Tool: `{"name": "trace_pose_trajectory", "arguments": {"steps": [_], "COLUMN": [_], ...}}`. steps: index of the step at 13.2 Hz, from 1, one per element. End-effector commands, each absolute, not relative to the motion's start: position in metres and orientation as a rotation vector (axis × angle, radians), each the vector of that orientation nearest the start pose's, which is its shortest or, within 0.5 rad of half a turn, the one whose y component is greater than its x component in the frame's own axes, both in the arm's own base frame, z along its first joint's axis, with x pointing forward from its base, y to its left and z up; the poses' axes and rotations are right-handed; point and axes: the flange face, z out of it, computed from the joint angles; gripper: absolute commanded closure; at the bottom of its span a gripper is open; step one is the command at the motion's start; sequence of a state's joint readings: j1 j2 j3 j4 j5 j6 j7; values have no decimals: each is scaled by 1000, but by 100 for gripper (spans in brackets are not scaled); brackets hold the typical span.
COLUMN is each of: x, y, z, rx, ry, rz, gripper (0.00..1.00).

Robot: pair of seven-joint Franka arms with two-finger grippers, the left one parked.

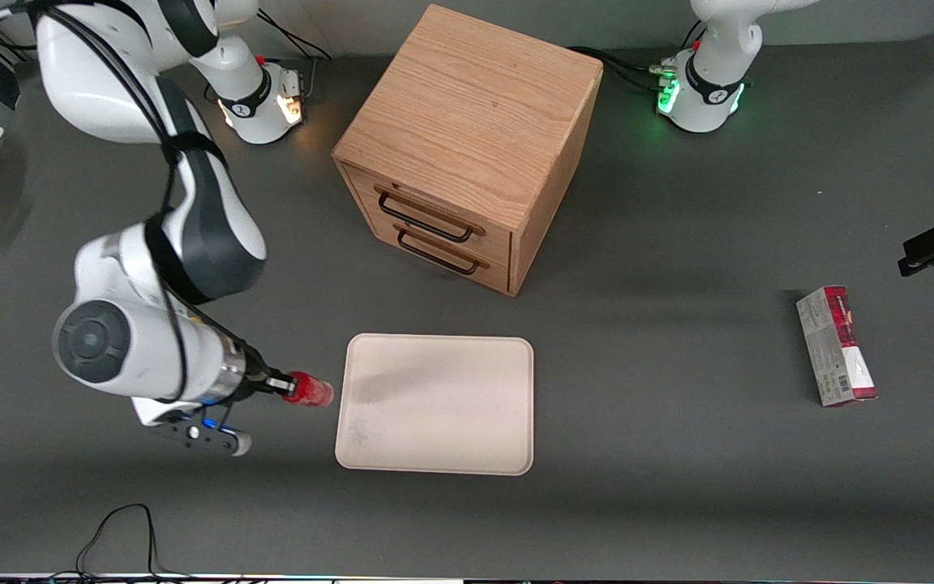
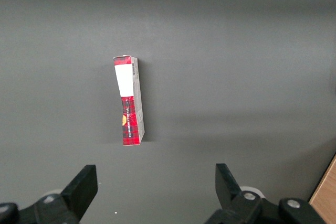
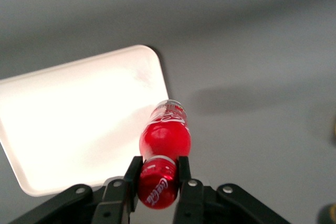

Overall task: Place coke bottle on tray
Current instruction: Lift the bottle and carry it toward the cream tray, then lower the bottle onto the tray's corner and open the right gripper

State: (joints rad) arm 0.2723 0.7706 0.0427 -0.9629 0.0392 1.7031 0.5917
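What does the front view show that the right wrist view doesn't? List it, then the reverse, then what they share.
Only the front view shows the wooden drawer cabinet and the red-and-grey carton, which lies toward the parked arm's end of the table.

Only the right wrist view shows the white script logo on the coke bottle and the claw's fingers pressed against the bottle's sides.

Both show the claw shut on the coke bottle, held beside the tray with nothing on the tray.
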Motion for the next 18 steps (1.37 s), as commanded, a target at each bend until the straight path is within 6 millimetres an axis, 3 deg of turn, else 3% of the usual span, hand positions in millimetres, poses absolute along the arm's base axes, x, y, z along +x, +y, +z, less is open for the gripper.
{"name": "trace_pose_trajectory", "arguments": {"steps": [1, 7, 17, 18], "x": [733, 737, 735, 735], "y": [254, 267, 279, 279], "z": [385, 355, 341, 341], "rx": [-3083, -3079, -3086, -3087], "ry": [471, 452, 427, 425], "rz": [2, -25, -25, -25], "gripper": [100, 100, 100, 39]}}
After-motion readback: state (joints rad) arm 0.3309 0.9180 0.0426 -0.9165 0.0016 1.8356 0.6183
